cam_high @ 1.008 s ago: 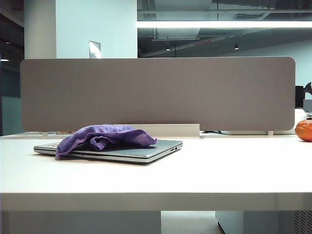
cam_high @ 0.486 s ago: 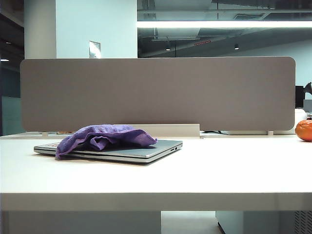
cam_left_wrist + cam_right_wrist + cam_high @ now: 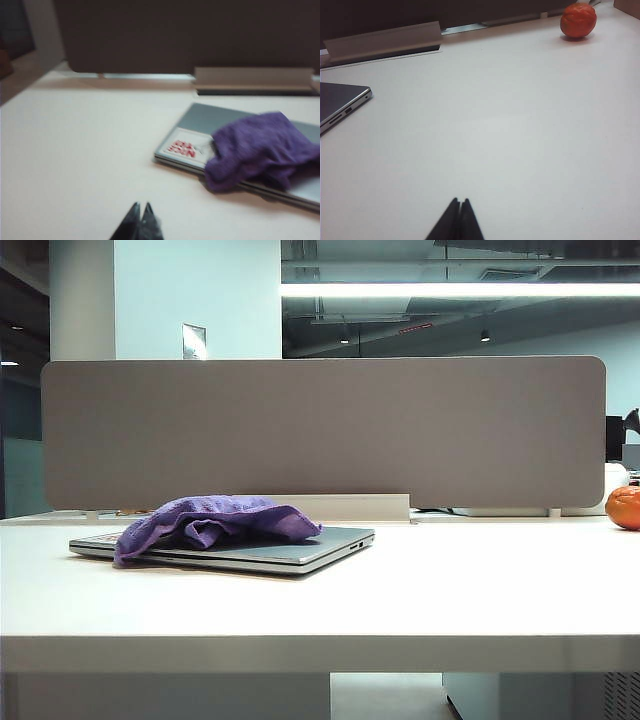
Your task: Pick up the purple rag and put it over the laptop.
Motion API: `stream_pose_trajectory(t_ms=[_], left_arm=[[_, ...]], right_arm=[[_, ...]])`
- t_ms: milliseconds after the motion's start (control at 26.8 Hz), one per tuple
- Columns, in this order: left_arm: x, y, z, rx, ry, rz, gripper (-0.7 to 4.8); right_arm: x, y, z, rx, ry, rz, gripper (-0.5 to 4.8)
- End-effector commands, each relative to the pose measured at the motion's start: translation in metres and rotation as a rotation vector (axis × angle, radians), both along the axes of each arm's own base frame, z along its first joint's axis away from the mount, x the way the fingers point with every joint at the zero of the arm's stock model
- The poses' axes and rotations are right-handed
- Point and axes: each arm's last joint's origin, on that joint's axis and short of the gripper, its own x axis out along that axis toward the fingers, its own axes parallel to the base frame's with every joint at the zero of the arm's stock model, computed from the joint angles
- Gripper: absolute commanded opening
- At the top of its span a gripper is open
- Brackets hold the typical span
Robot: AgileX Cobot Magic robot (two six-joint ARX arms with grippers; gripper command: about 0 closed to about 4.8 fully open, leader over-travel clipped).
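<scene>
The purple rag (image 3: 205,522) lies bunched on the closed silver-grey laptop (image 3: 320,545), covering its left and middle part and drooping over the front edge. In the left wrist view the purple rag (image 3: 260,147) drapes over the laptop (image 3: 205,120) beside the white-and-red sticker (image 3: 184,148). My left gripper (image 3: 141,206) is shut and empty above bare table, well short of the laptop. My right gripper (image 3: 459,201) is shut and empty too, over bare table, with a corner of the laptop (image 3: 340,102) far off. Neither gripper shows in the exterior view.
A grey divider panel (image 3: 320,430) runs along the back of the white table (image 3: 450,590). An orange ball-like object (image 3: 624,507) sits at the far right, also in the right wrist view (image 3: 578,20). A pale cable tray (image 3: 255,79) lies behind the laptop.
Nothing differs in the exterior view: rag and laptop lie as before and no arm shows.
</scene>
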Motion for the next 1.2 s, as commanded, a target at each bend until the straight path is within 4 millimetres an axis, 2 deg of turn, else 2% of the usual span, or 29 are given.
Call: stream_pose_trajectory(t_ms=[37, 560, 822, 1195], left_arm=[[-0.004, 0.004, -0.008, -0.017, -0.074, 0.037, -0.06], [-0.014, 0.005, -0.012, -0.001, -0.106, 0.037, -0.06], [-0.013, 0.001, -0.020, 0.036, -0.029, -0.092, -0.06], [-0.013, 0.001, -0.020, 0.040, -0.031, -0.095, -0.06]], right_arm=[[0.000, 0.000, 0.000, -0.001, -0.008, -0.001, 0.22], [0.000, 0.000, 0.000, -0.001, -0.008, -0.001, 0.22], [0.000, 0.000, 0.000, -0.001, -0.008, -0.001, 0.22], [0.000, 0.000, 0.000, -0.001, -0.008, -0.001, 0.22]])
